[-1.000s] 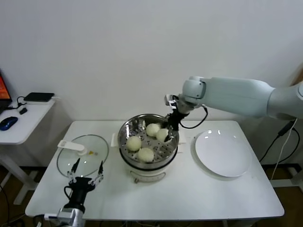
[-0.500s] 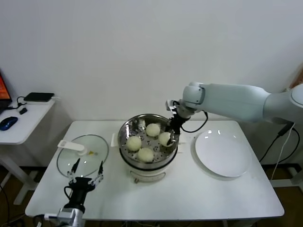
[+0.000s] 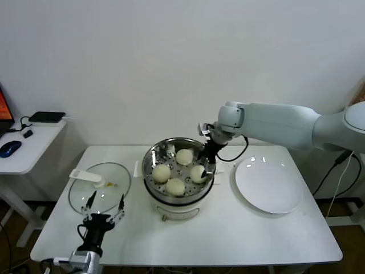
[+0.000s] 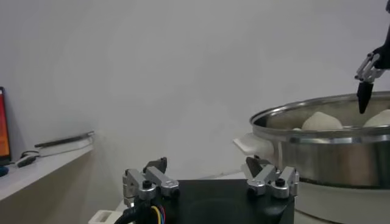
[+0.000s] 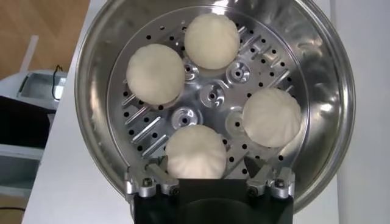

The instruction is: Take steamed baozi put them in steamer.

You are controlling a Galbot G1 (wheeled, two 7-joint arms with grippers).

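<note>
Four steamed baozi [image 3: 176,170] are seen inside the steamer [image 3: 178,197], which stands on its white base near the middle of the desk [image 3: 228,234]. In the right wrist view the buns lie on the perforated tray [image 5: 210,94], spaced around its centre and not touching one another. In the head view they sit at about twelve, three, six and nine o'clock of the tray.

The right pincer [image 3: 205,167] is held over the steamer's rim at about three o'clock, just above the bun on that side [image 3: 198,173]. In the right wrist view its fingers [image 5: 149,182] are spread wide, one on each side of the nearest bun [image 5: 196,152], and nothing is gripped between them.

The left pincer [image 3: 103,208] is held well above the near left of the desk, at about seven o'clock from the steamer, and its fingers [image 4: 143,181] are seen standing apart and empty.

A glass lid [image 3: 100,188] lies flat on the desk at nine o'clock from the steamer, and a round white plate [image 3: 268,185] lies at three o'clock, bare.
</note>
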